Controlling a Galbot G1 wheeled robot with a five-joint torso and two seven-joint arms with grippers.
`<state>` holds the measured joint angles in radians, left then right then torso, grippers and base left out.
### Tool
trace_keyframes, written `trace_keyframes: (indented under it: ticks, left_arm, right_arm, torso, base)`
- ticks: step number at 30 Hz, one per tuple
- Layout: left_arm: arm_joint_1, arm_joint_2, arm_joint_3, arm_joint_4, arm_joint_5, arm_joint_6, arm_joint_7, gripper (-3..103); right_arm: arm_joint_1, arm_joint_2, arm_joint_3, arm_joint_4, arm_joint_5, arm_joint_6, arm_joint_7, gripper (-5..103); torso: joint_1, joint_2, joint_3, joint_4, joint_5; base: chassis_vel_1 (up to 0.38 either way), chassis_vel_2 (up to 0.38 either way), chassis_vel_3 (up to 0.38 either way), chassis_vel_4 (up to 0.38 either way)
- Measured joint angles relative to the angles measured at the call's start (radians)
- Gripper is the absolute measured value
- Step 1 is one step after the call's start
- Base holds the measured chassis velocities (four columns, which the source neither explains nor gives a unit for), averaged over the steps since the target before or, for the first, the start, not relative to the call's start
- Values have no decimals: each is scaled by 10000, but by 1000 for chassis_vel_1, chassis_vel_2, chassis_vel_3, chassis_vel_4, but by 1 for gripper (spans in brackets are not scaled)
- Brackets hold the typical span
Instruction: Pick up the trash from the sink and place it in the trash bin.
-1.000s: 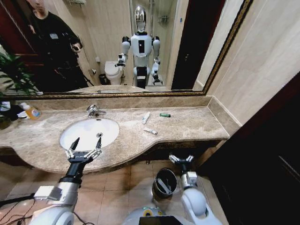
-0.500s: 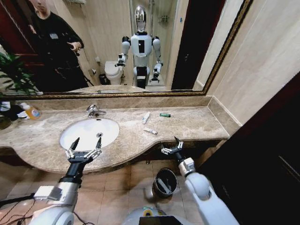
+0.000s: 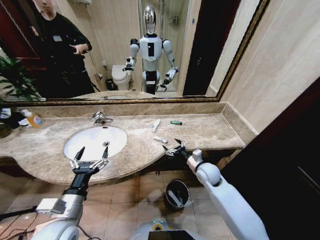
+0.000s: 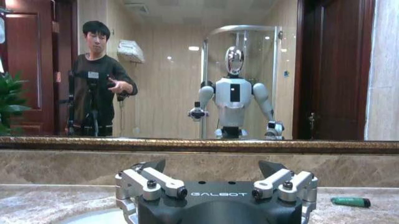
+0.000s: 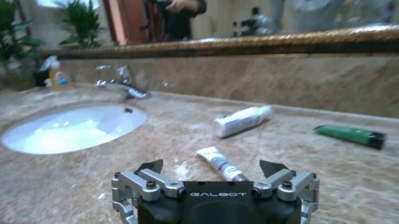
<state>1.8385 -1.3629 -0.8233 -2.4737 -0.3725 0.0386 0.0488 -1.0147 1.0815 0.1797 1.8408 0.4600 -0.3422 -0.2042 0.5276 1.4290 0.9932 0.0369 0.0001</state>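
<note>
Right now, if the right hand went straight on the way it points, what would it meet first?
Most likely the small white tube, lying on the marble counter between the open right hand fingertips; depth is uncertain.

The right arm reaches from the lower right of the head view up toward the frame's centre, its right gripper spread wide. The left arm rises from the lower left; the left gripper is likewise splayed, fingertips up.
</note>
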Motion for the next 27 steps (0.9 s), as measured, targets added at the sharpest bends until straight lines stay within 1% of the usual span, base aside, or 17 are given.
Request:
trace_keyframes:
  ticks: [3,10,14,17,23,24,26,27]
  left_arm:
    - [0,0,0,0,0,0,0,100]
    - [0,0,-1,0,0,0,0,100]
    - [0,0,0,0,0,0,0,100]
    - [0,0,0,0,0,0,0,100]
    - [0,0,0,0,0,0,-1,100]
    - [0,0,0,0,0,0,0,100]
    - [0,0,0,0,0,0,0,100]
    - [0,0,0,0,0,0,0,100]
  right_arm:
    - [566,-100,-398,-315,54,-144,-365,100]
    - [1219,-82,-990,-656,-124,-172,-475,100]
    - [1541,-36,-1246,-922,-225,-168,-439,100]
    - [1850,20,-1437,-1243,-255,-163,-179,100]
    - [1992,80,-1516,-1515,-265,-150,22,100]
    - [1986,102,-1558,-1535,-266,-146,192,100]
    - [1959,124,-1589,-1525,-259,-190,361,90]
    - [1959,124,-1589,-1525,-259,-190,361,90]
  torso:
    - [0,0,0,-1,0]
    - [0,0,0,0,0]
    - [0,0,0,0,0]
    - [0,0,0,0,-1]
    - [0,0,0,0,-1]
    - [0,0,0,0,0]
    - [-1,0,0,0,-1]
    - [-1,0,0,0,-1]
  base:
    - [0,0,0,0]
    - [0,0,0,0]
    - [0,0,0,0]
    - [0,0,0,0]
    - [0,0,0,0]
    - [0,0,0,0]
    - [0,0,0,0]
    - [0,0,0,0]
